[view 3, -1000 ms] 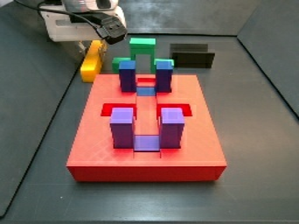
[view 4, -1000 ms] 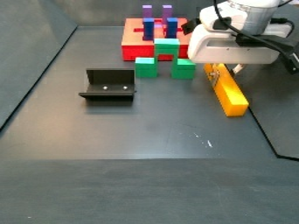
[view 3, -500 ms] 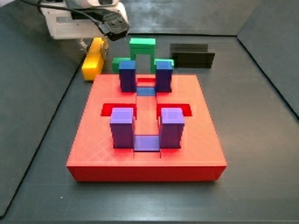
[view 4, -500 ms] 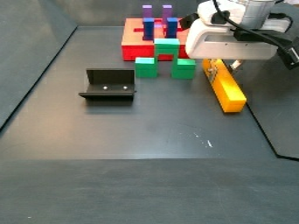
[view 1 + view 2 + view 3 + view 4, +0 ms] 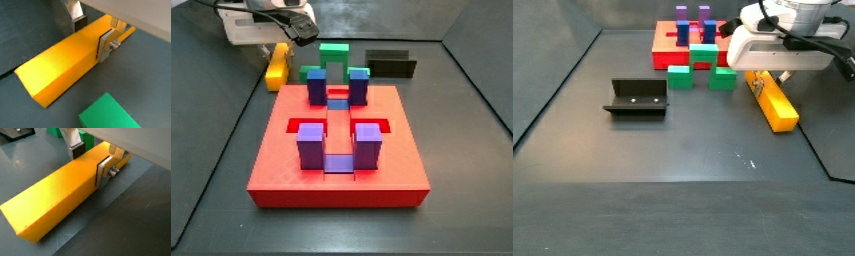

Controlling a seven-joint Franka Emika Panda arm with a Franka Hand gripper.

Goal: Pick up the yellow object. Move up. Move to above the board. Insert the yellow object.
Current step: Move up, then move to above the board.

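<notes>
Just slightly lifted, yellow object (image 5: 60,198) between claw (image 5: 92,159) plates.

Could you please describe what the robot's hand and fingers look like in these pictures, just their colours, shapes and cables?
The hand, over one end of the yellow object, has two flat silver plate fingers with dark pads; a round screw sits on one plate in both wrist views. In both side views its body is a boxy white housing, with black cables looping above it.
</notes>
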